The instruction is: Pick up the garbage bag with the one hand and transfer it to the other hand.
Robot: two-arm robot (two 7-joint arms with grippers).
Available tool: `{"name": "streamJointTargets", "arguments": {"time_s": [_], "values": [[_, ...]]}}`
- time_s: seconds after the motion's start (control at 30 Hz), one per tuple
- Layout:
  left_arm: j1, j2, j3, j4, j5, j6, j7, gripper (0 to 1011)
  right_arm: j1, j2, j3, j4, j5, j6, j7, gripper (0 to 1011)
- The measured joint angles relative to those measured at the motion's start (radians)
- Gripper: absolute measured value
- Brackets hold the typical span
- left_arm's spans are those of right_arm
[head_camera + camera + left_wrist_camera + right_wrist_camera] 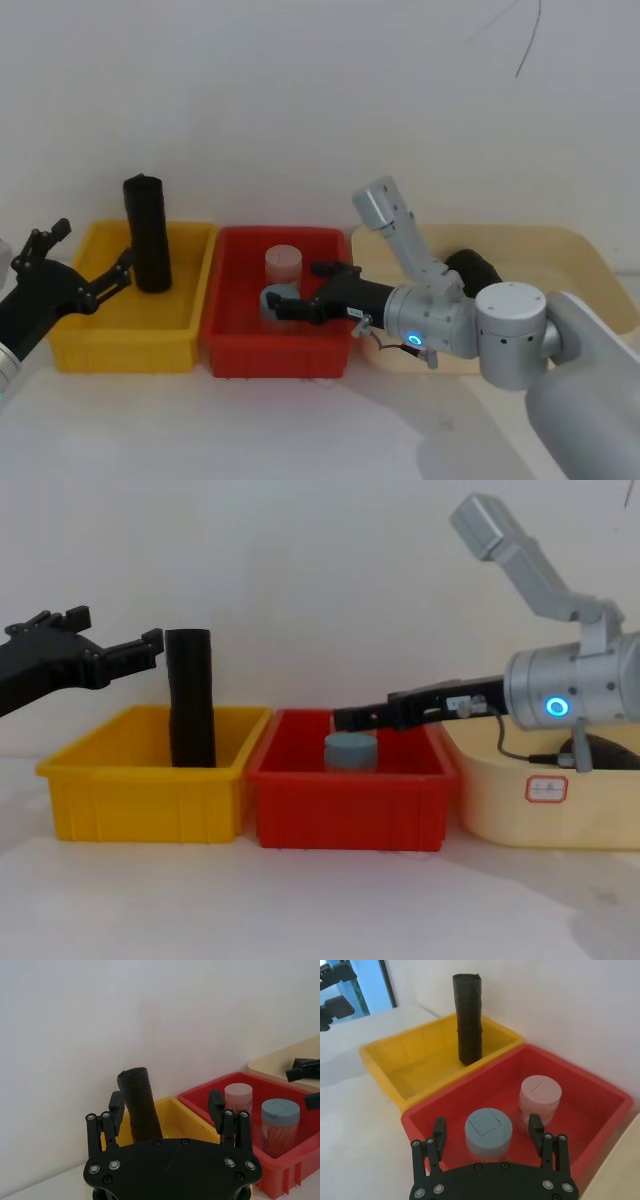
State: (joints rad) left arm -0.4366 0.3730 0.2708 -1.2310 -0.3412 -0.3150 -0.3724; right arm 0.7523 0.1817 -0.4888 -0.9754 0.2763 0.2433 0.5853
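From the head view I record three bins in a row on the white tabletop (300,430): a yellow bin (120,345) at left, a red bin (280,355) in the middle, and a cream tray (590,275) at right.

The garbage bag (146,233) stands upright in the far part of the yellow bin, its lower end on the bin floor and its upper half rising above the rim; in the chest view it leans slightly. Nothing grips it.

The left claw (92,262) is held at the near left of the roll, above the yellow bin's left side. Its fingers are spread apart, and the left wrist view shows the roll farther off between the two open fingers (116,1107), not touched by either.

The right claw (305,292) reaches leftward over the red bin from the silver arm with the blue ring light (414,340). Its fingers are also spread and hold nothing. In the right wrist view a blue-lidded jar (488,1131) and a pink-lidded jar (540,1095) stand side by side in the red bin just beyond the fingertips.

A second black roll (476,270) lies in the cream tray, partly hidden behind the right arm
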Motion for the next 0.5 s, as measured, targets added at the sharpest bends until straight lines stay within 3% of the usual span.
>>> {"name": "streamJointTargets", "arguments": {"time_s": [0.5], "values": [[0.002, 0.001, -0.002, 0.000, 0.001, -0.001, 0.002, 1002, 0.077, -0.047, -0.044, 0.152, -0.017, -0.028, 0.015, 999]]}}
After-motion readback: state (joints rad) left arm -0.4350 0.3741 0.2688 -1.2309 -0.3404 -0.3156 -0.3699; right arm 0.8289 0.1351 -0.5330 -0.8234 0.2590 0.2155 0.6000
